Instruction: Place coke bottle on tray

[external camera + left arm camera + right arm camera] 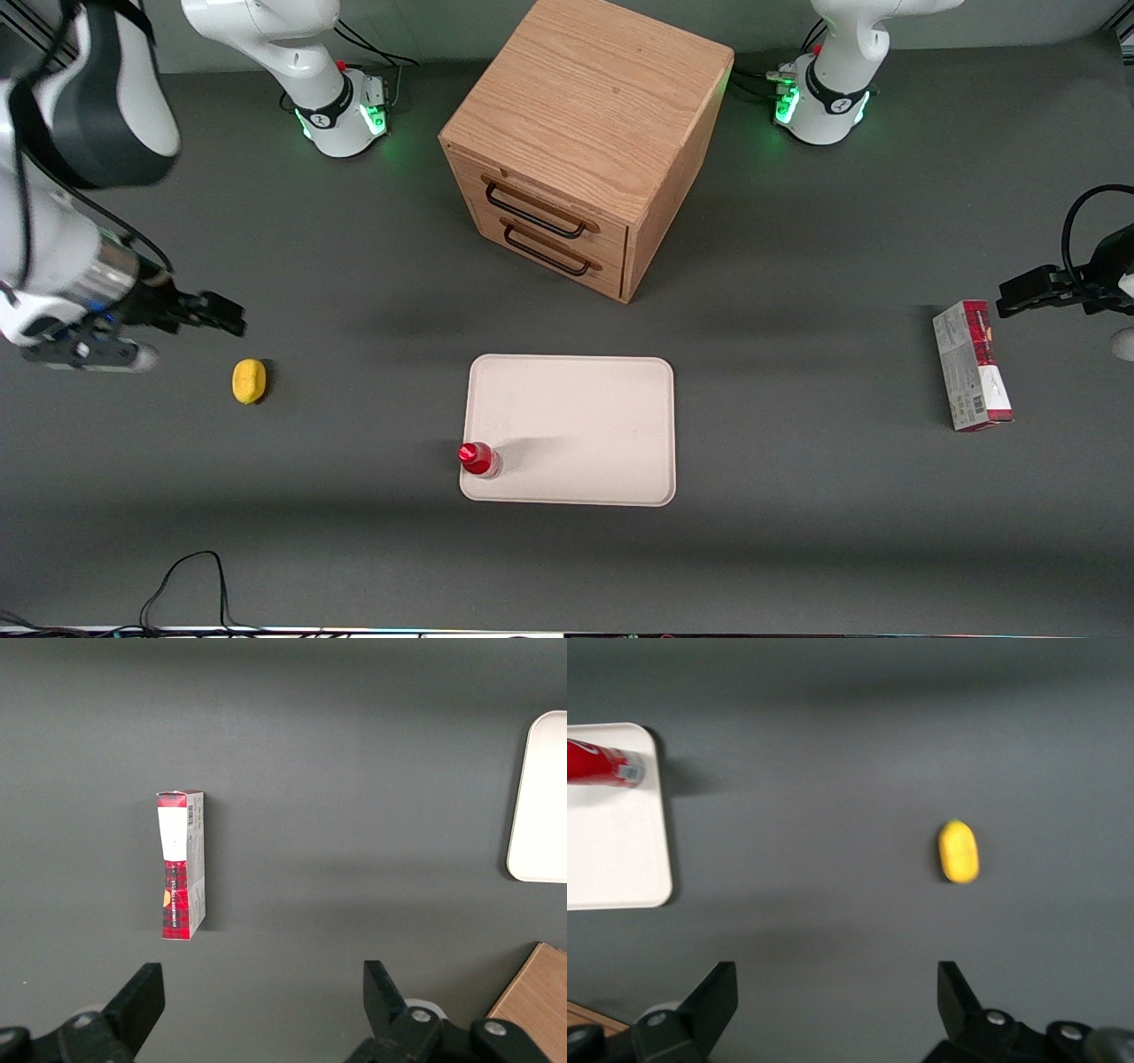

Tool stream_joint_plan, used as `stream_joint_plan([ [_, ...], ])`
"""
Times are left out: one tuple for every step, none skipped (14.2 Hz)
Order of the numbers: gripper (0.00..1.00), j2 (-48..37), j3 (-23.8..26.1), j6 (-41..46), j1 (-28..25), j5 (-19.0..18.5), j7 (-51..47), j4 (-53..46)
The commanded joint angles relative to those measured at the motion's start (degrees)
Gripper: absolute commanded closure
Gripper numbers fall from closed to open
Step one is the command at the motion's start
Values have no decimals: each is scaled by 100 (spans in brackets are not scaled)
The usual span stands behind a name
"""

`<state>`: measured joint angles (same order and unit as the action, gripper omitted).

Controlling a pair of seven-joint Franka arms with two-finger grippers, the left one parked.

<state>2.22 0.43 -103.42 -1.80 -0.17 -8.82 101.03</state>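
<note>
Front view is showing the coke bottle standing upright on the tray, right in the tray's corner that's nearest the front cam and toward the working arm's end, base just inside the low rim. Judging by that, the placing step is looking done already & the arm is in the backing-off stage. The gripper is hanging over the bare surface well apart from the tray, toward the working arm's end, near the yellow lump; its jaws are spread wide & holding nothing, which the right wrist view confirms w/ both fingers far apart above the grey surface. Bottle's long axis is running vertical, red cap pointing up, clear base down on the tray; in the wrist view it's reading as a red cylinder at the tray's edge. Next move, as I'm judging it, is calling for little: keeping clear of the bottle, since it's sitting close to the rim & a bump could be tipping it off.
</note>
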Motion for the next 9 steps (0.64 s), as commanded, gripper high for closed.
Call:
stream_joint_plan([
  [0, -565, -166, 58, -49, 157, 91, 549],
  [0, -600, -175, 138, -49, 149, 91, 541],
  [0, -644, -175, 182, -49, 122, 91, 541],
  [0, -662, -175, 200, -49, 122, 91, 541],
  [0, -671, -175, 200, -57, 122, 82, 541],
  [0, -671, -175, 209, -57, 114, 82, 541],
  [0, -671, -175, 209, -57, 105, 82, 541],
  [0, -679, -175, 209, -57, 105, 64, 523],
  [0, -679, -149, 209, -57, 105, 29, 514],
])
